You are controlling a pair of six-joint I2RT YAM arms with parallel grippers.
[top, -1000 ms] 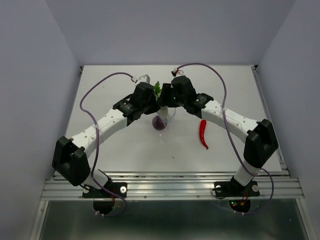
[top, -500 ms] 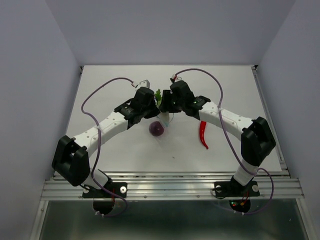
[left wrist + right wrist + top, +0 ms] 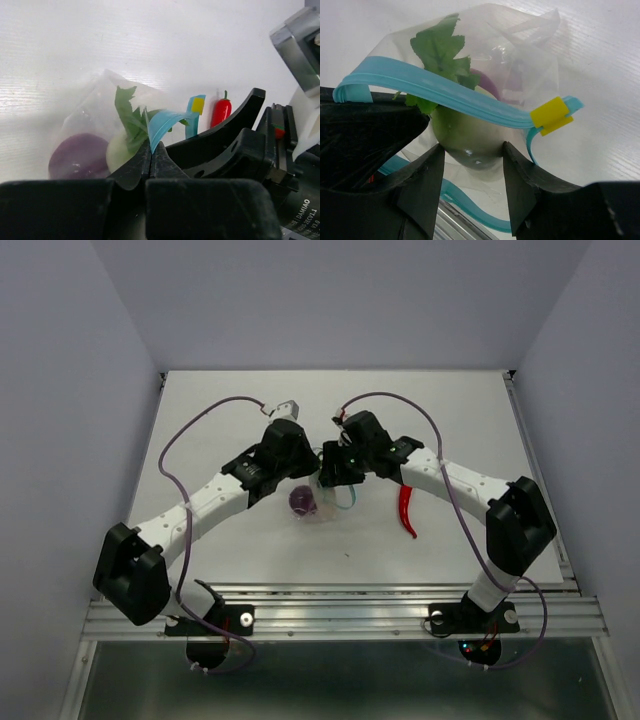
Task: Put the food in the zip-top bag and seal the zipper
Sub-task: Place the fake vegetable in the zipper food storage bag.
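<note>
The left gripper was pinched shut on the blue zipper of the zip-top bag. The right gripper, partly spread, clasped the white radish in the bag's mouth. The purple onion sat inside the bag; the red chili pepper lay on the table.

bright even overhead light, soft shadows; white surface glares in wrist views, near pincer parts blurry.

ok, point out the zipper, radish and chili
zipper [image 3: 445, 92], right wrist view, middle of the blue strip
radish [image 3: 467, 142], right wrist view, white body below the leaves
chili [image 3: 405, 510], top view, middle of the red body
</note>
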